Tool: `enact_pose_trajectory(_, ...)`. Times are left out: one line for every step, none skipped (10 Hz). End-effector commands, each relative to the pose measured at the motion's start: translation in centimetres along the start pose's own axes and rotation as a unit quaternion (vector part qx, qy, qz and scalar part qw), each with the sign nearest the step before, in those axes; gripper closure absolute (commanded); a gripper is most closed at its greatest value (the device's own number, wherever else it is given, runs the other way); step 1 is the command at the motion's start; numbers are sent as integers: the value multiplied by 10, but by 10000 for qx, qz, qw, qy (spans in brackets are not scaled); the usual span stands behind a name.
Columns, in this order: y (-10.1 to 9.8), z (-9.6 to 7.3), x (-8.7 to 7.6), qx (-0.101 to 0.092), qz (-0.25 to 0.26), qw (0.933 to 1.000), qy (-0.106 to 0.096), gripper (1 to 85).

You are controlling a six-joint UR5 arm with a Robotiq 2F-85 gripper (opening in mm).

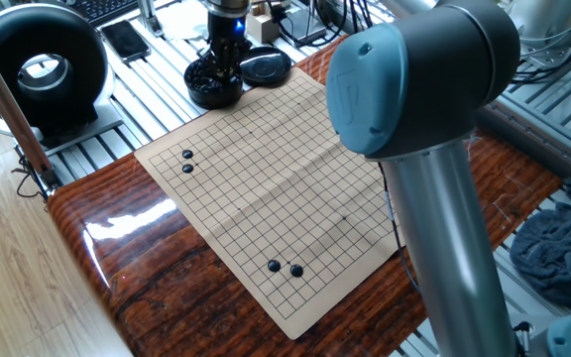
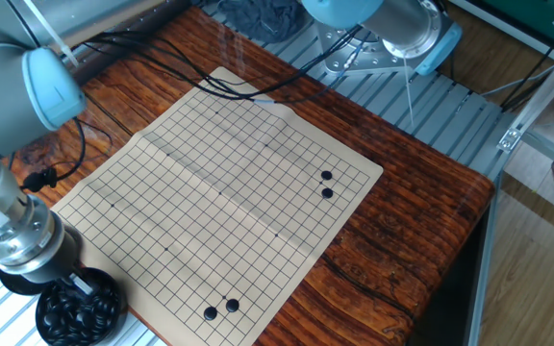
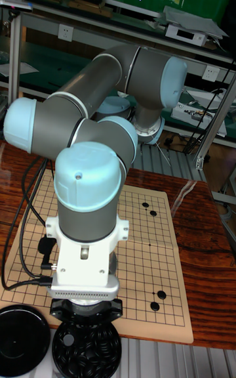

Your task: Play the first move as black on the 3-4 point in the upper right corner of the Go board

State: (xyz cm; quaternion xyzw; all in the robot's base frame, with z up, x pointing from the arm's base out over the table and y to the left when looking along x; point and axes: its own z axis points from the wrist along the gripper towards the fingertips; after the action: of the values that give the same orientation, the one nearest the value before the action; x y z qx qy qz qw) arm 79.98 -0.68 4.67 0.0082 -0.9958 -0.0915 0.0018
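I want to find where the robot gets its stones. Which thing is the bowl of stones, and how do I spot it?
Find the tan Go board on the wooden table. Just off the middle of one edge of it, right under the robot's tool, sits the round black bowl, heaped with shiny black stones. The flat black lid beside it holds none.

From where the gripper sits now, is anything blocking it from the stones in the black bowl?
Probably not. The gripper hangs right over the open bowl of black stones, its lid set aside. The fingertips are hidden, so a grasp can't be confirmed.
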Motion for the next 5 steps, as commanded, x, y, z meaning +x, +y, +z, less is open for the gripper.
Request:
enact_pose_trajectory(2,-10,-6,-54,-62,9999,-77,747)
enact_pose_trajectory(-3,-9,-10,55,-86,9999,-120,713)
enact_pose_trajectory(-3,-8,-10,55,-101,9999,-113,710)
enact_pose_trajectory(-1,-7,-10,24,-109,9999,-106,700)
enact_pose_trajectory(1,-6,-10,-7,-132,9999,-99,693)
